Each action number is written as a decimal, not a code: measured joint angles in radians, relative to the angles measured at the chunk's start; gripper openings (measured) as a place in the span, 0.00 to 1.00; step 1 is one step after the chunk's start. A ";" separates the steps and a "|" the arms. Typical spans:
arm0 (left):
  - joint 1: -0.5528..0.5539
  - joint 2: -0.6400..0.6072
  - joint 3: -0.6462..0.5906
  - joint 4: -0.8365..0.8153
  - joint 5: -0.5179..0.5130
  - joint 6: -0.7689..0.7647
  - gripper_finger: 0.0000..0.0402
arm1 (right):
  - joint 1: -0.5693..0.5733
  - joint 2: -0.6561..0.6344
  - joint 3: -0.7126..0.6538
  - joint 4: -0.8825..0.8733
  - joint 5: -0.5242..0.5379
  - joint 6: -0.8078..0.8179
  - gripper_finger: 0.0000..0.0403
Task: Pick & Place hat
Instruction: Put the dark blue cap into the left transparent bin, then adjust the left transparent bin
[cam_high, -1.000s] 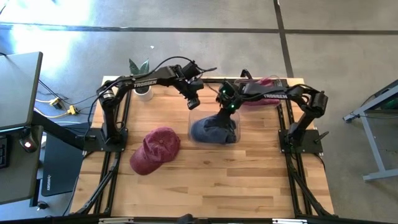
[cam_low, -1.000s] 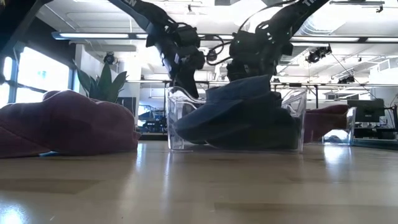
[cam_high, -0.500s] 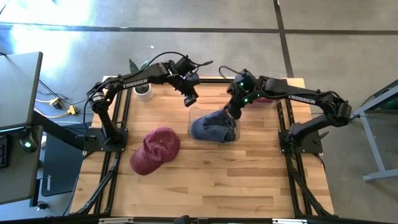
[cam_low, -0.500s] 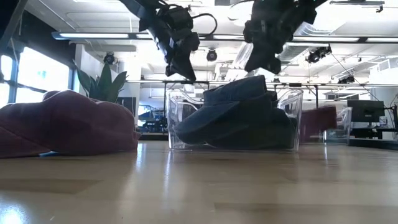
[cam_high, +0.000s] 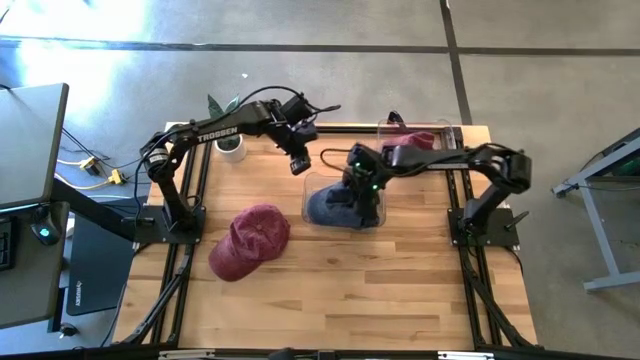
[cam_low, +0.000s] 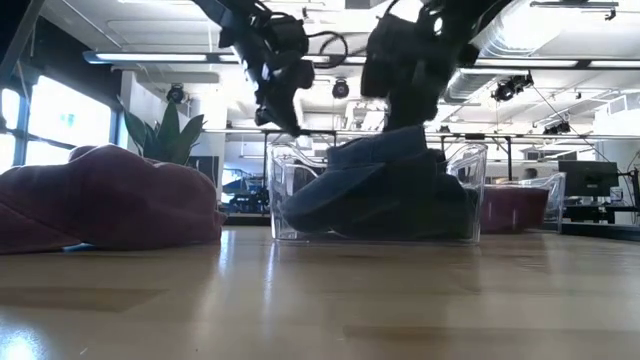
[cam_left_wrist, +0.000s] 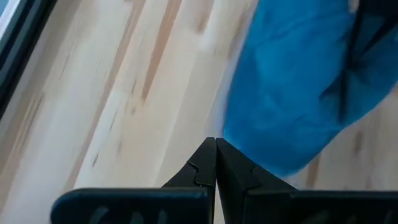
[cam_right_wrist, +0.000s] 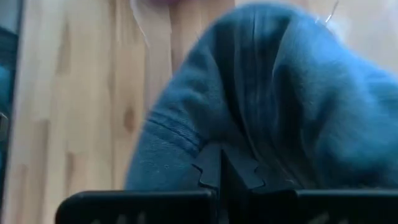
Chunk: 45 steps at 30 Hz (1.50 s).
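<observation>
The crumpled dark blue fabric cap (cam_high: 340, 207) sits inside a clear plastic bin (cam_high: 311, 190) near the middle of the wooden table (cam_high: 330, 290). In the low view it bulges above the bin's rim, its high side towards the right arm. Its long axis, seen from above, runs across the table from the left arm's side to the right arm's side, roughly in line with the right arm's reach.

The right gripper (cam_high: 358, 183) is directly over that cap, fingers pinched fully together and holding nothing; its wrist view has the closed fingertips pressed against or just above the blue cloth (cam_right_wrist: 267, 99), though contact itself cannot be made out. The cap lies straight below and slightly ahead of this claw, so the right arm is plainly the nearer one.

The left gripper (cam_high: 298, 160) hangs just beside the bin's far corner on the left arm's side, also shut tight and empty. From it the blue cap lies ahead and to one side, with bare wood beneath its fingertips (cam_left_wrist: 214, 163).

My judgement: the next move turns on the right claw being on top of the cap's crown. Closed as it is, it can press the cloth down into the bin but cannot lift it without first opening.

A maroon fabric cap (cam_high: 250, 240) rests loose on the table, well apart from both claws, nearer the left arm's base. Another maroon cap (cam_high: 415, 150) sits in a second clear bin behind the right gripper.
</observation>
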 joint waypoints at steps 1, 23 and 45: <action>0.000 0.000 0.000 -0.022 -0.022 0.000 0.00 | -0.004 0.021 0.000 -0.001 0.007 -0.012 0.00; 0.000 -0.204 0.001 -0.199 -0.278 -0.141 0.00 | -0.284 0.174 0.000 0.557 0.214 -0.558 0.00; 0.133 0.003 0.000 -0.040 -0.269 -0.187 0.00 | -0.270 -0.217 -0.126 -0.046 0.250 0.228 0.00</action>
